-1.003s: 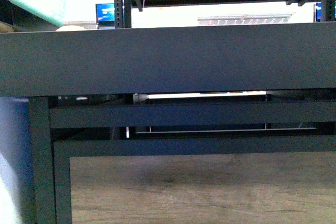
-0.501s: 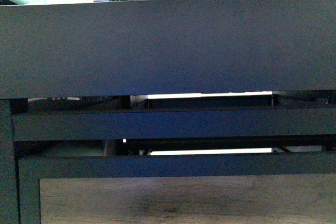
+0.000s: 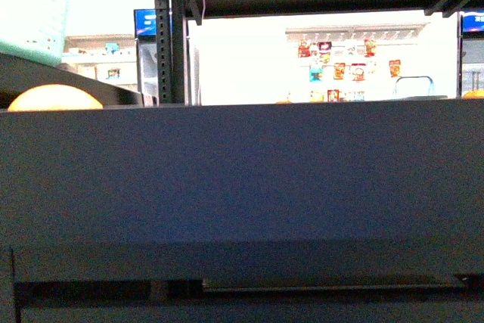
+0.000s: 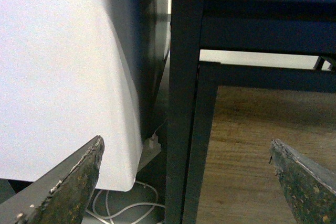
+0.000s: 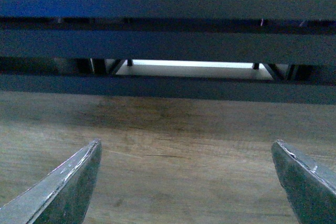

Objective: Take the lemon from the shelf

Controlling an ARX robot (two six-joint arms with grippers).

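Left hand (image 4: 185, 142) and right hand (image 5: 186, 142), each splayed wide and empty, before the shelf (image 3: 242, 172).

Place: this is looking like a shop.
Back wall: coloured packets (image 3: 340, 66) are hanging in rows on peg rails.
Front: a round yellow-orange fruit (image 3: 53, 98) is peeking over the black display shelf (image 3: 242, 179).

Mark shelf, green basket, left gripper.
shelf (image 3: 242, 172), front view, front wall of its tray.
green basket (image 3: 34, 13), front view, side wall.
left gripper (image 4: 185, 141), left wrist view, midway between fingertips.
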